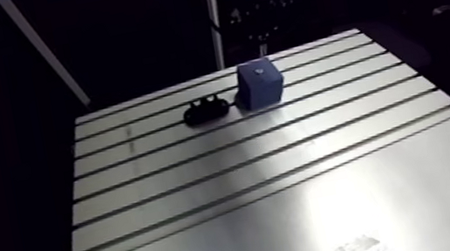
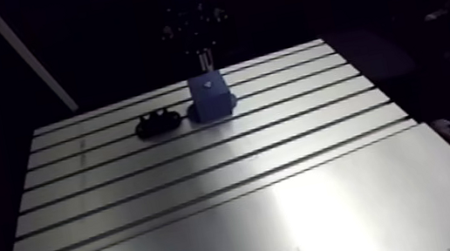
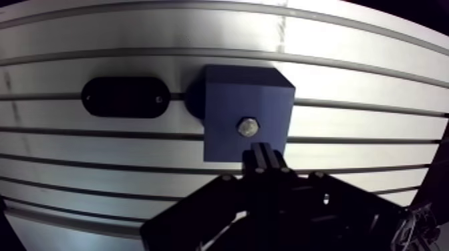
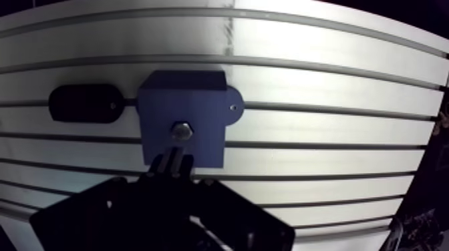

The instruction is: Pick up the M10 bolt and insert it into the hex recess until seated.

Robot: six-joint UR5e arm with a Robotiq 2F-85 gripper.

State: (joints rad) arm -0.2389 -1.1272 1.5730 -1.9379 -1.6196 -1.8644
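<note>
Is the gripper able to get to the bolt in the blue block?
Probably yes. The bolt sits uncovered in the top of the block, the gripper hangs just beside it, and the black piece lies off to the side, out of the way.

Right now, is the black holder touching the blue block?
Apart. The wrist view shows a narrow strip of bare table between the holder and the block.
</note>
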